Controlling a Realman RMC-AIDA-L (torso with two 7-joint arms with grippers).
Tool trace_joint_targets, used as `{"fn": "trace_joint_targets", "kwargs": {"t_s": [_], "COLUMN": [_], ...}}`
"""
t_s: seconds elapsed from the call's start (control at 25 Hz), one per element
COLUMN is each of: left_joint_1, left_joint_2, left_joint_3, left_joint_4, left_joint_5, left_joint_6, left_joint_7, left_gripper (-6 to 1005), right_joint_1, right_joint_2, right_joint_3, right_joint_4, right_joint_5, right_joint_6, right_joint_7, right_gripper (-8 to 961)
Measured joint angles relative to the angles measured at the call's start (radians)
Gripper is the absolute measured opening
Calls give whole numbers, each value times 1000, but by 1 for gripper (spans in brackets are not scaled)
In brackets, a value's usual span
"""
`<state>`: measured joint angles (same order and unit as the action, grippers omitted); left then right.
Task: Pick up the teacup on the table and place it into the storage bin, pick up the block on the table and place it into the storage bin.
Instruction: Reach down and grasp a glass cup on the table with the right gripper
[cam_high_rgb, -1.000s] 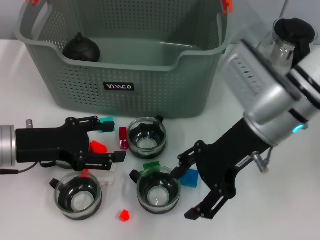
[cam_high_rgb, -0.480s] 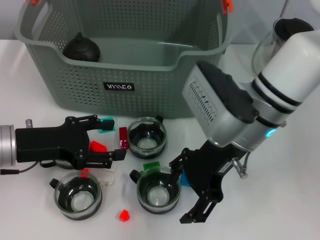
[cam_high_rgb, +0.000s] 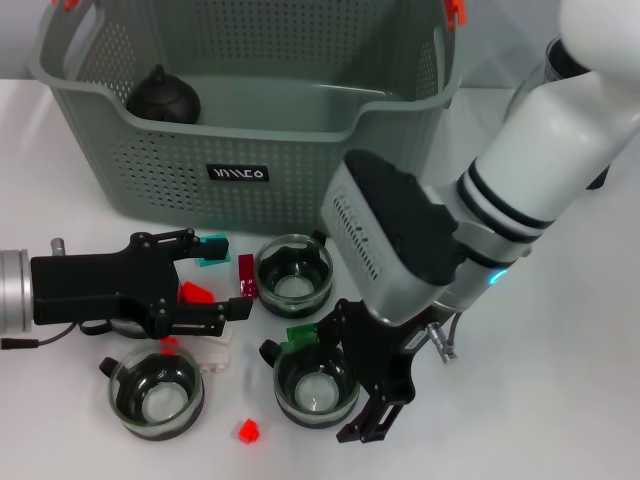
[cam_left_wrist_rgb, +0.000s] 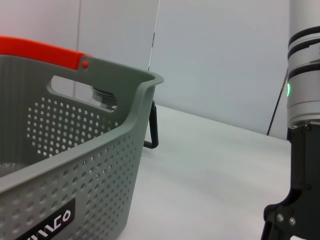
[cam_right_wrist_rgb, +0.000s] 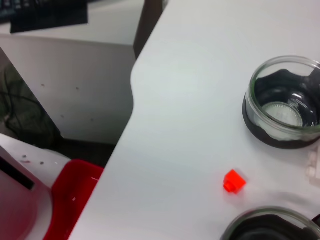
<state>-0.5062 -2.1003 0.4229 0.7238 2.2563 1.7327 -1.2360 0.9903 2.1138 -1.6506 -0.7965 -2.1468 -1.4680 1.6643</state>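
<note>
The grey-green storage bin (cam_high_rgb: 240, 120) stands at the back, with its corner (cam_left_wrist_rgb: 65, 165) also in the left wrist view. Three glass teacups stand in front of it: one at the middle (cam_high_rgb: 293, 273), one at front left (cam_high_rgb: 157, 392) and one at front centre (cam_high_rgb: 312, 372). My right gripper (cam_high_rgb: 320, 392) is open, with a finger on each side of the front-centre teacup. My left gripper (cam_high_rgb: 205, 278) is open on the left, and a red block (cam_high_rgb: 196, 293) lies between its fingers. The right wrist view shows a teacup (cam_right_wrist_rgb: 284, 102) and a small red block (cam_right_wrist_rgb: 233, 180).
A black round pot (cam_high_rgb: 162, 97) sits inside the bin. Loose blocks lie among the cups: teal (cam_high_rgb: 213, 246), dark red (cam_high_rgb: 246, 275), green (cam_high_rgb: 300, 333), clear (cam_high_rgb: 215, 355) and small red (cam_high_rgb: 248, 431). A glass jug (cam_high_rgb: 560, 70) stands at back right. The table edge (cam_right_wrist_rgb: 132, 95) is near.
My right arm has swung left, and its open fingers now straddle the front-centre teacup. It now covers the blue block. The left gripper has not moved.
</note>
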Motion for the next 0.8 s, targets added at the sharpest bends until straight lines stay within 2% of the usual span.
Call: {"fn": "trace_joint_targets", "kwargs": {"t_s": [0.36, 0.8], "left_joint_1": [4, 6], "left_joint_2": [-2, -3], "left_joint_3": [-1, -1], "left_joint_4": [-1, -1], "left_joint_5": [0, -3], "left_joint_6": [-3, -3], "left_joint_7": [5, 7], "left_gripper": [858, 859], "right_joint_1": [10, 10], "right_joint_2": [3, 7], "right_joint_3": [-123, -225], "right_joint_4": [1, 2], "right_joint_5": [17, 30], "right_joint_6": [96, 172], "right_joint_7": [27, 43], "right_gripper": [910, 911]}}
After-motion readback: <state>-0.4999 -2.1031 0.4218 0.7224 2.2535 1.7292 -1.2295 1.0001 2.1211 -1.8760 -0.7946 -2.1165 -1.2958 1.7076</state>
